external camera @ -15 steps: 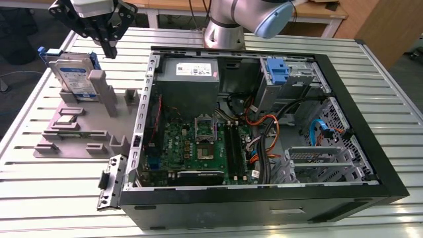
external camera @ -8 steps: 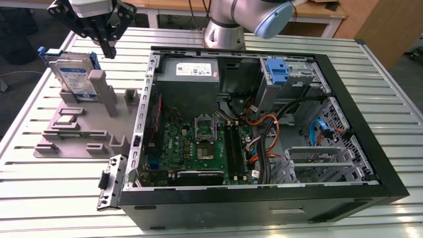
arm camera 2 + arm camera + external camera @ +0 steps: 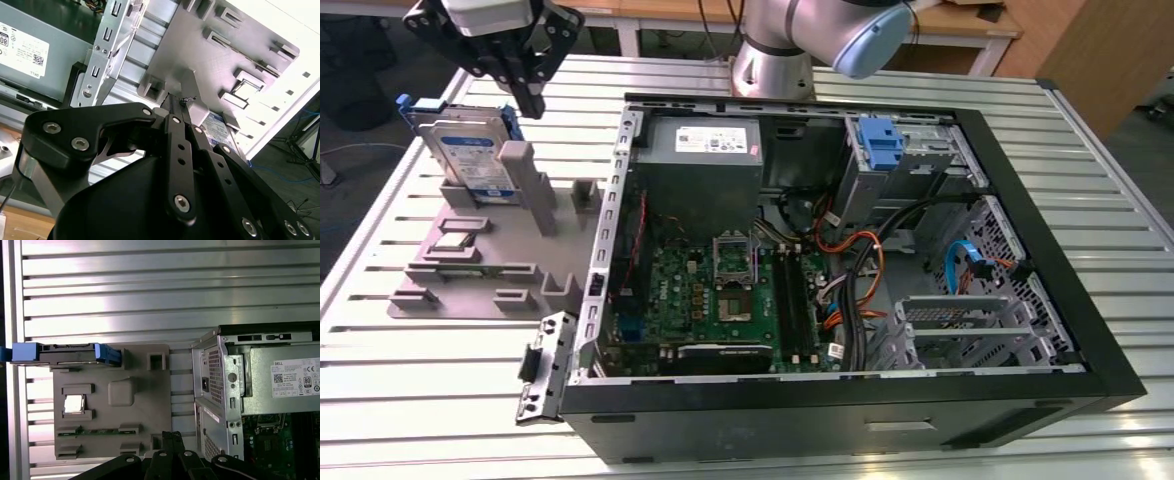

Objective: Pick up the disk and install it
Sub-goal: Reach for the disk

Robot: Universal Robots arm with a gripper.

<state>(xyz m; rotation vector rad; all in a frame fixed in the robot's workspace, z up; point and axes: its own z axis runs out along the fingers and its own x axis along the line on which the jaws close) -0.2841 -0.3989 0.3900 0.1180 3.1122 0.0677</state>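
Likely stiff and weighty, the disk (image 3: pixel 464 152) stands on edge at the exterior view's left, best gripped across its thin sides; nearby tool (image 3: pixel 531 104) pinched together, empty

From my console I count 1 robot arm (image 3: pixel 787 40) with 1 gripper (image 3: pixel 531 100) on it. Of drives I make out 1 disk (image 3: pixel 464 150), and of bare blue brackets (image 3: pixel 878 140) also 1. There is 1 grey fixture tray (image 3: pixel 487 300). In the first wrist view I count 1 square processor chip (image 3: pixel 74 404) and 1 thin green circuit strip (image 3: pixel 95 431). Of computer cases (image 3: pixel 854 410) I see 1, lying open, and it holds 1 power supply (image 3: pixel 700 150) and 1 green motherboard (image 3: pixel 707 290). On that power supply I count 1 white sticker (image 3: pixel 295 377). Everything stands on 1 slatted metal table (image 3: pixel 427 380).
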